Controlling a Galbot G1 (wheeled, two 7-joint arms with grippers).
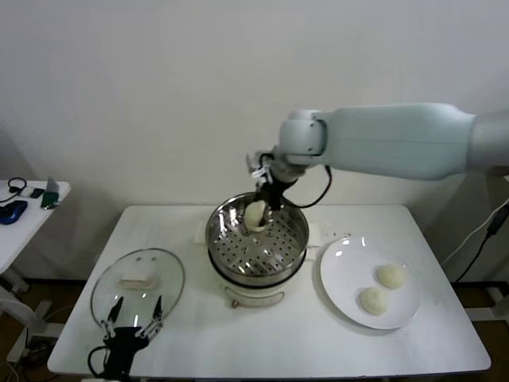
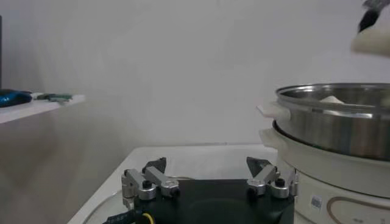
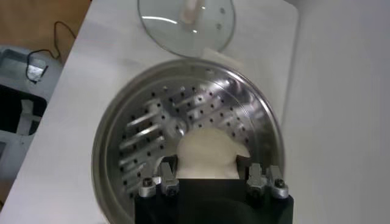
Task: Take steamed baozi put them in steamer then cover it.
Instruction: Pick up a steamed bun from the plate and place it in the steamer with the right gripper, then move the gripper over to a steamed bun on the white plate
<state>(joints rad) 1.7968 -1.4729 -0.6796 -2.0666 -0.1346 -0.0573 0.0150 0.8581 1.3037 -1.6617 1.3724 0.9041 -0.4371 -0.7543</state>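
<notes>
A white table (image 1: 262, 338) carried everything. At its centre stood the steamer (image 1: 257, 247), a steel basket on a cream pot base. On the robot's left side of the table lay the cover (image 1: 137, 280), flat, its handle uppermost, close to the left edge and apart from the steamer. On the right side lay a white plate (image 1: 343, 267), near the steamer, bearing two baozi (image 1: 382, 288). A white socket strip (image 1: 338, 235) lay behind the plate, beside the steamer. A smaller side table (image 1: 32, 213) stood apart at far left.
</notes>
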